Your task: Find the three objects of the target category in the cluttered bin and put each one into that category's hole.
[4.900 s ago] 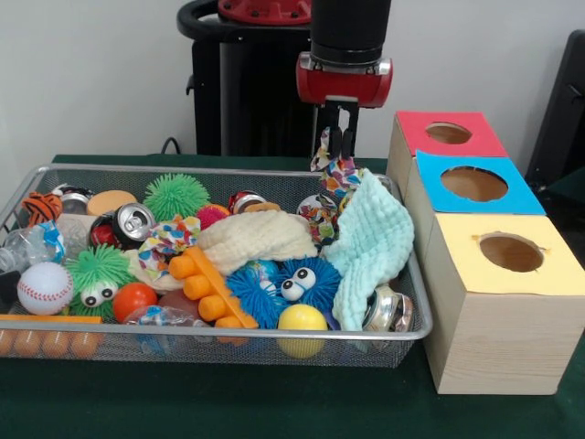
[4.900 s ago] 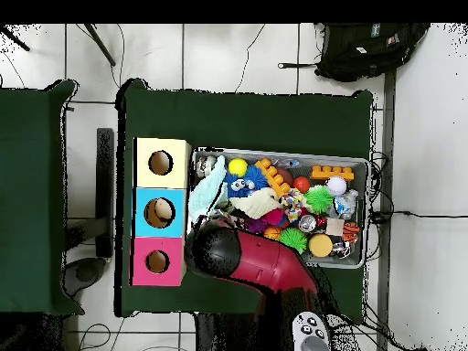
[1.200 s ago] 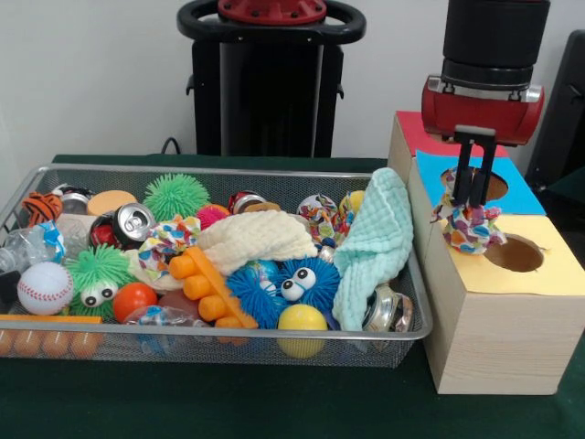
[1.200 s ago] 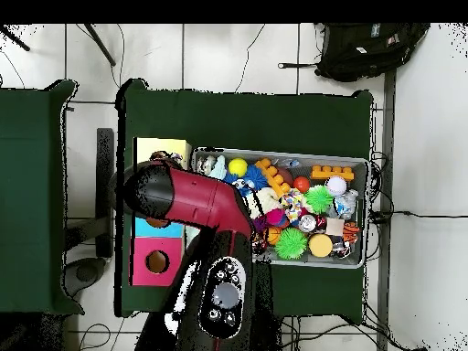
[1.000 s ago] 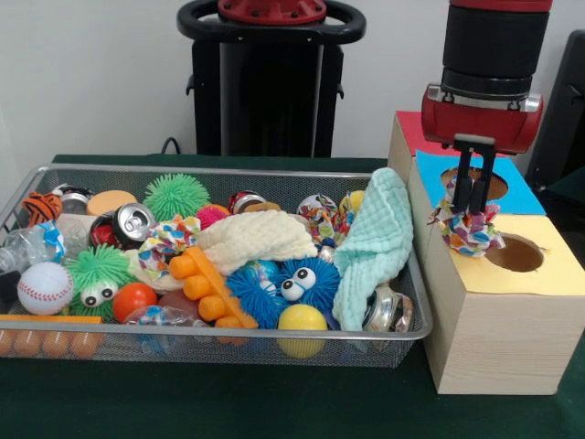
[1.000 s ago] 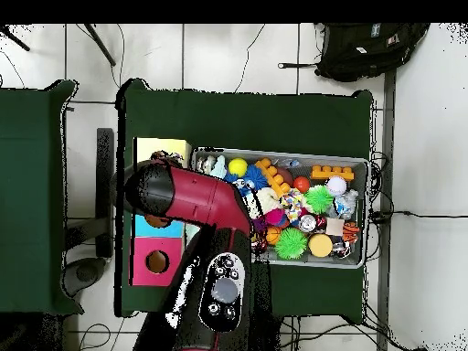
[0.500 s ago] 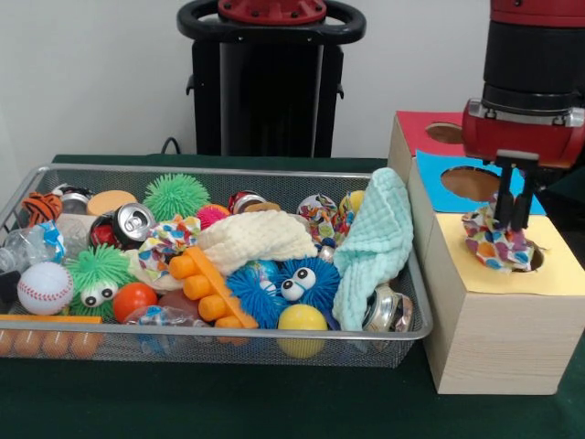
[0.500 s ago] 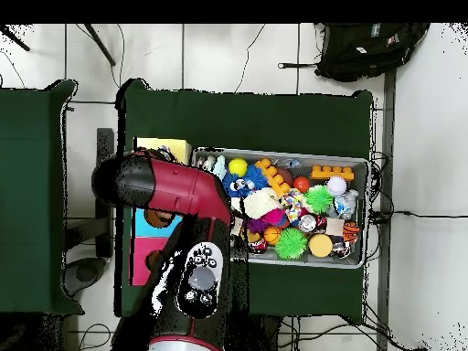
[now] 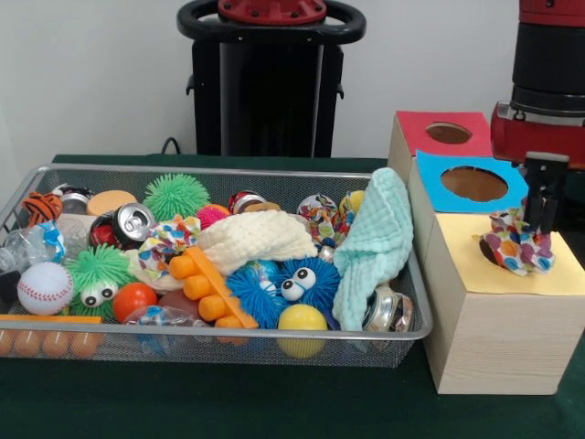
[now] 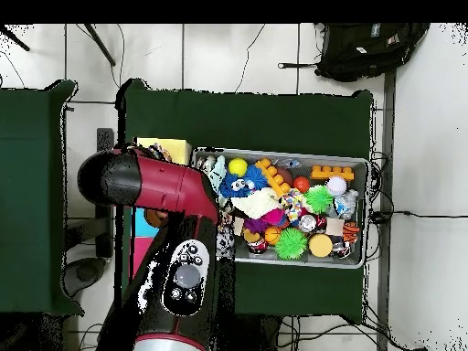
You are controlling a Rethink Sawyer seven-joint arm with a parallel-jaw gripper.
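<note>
The step in hand looks like delivery: the end effector (image 9: 539, 230) hangs over the yellow-topped part of the wooden box (image 9: 494, 338), pinched narrow on a dotted fabric piece (image 9: 516, 249) that sits right at the hole (image 9: 492, 251), covering nearly all of it so only a dark sliver shows at its left edge. The next move, as I judge it, calls for letting go squarely above the opening, since the piece seems to rest partly on the yellow paper and could hang on the rim instead of dropping through.

The piece is a crumpled bundle with no clear front; its longer axis runs roughly level, left to right in the front view, hanging below the fingertips.

In the bin (image 9: 55, 178) on the tabletop, another dotted piece (image 9: 164, 240) lies beside the soda can (image 9: 130, 222), and a third (image 9: 320, 219) appears behind the mint cloth (image 9: 377, 240); both remain to be fetched
</note>
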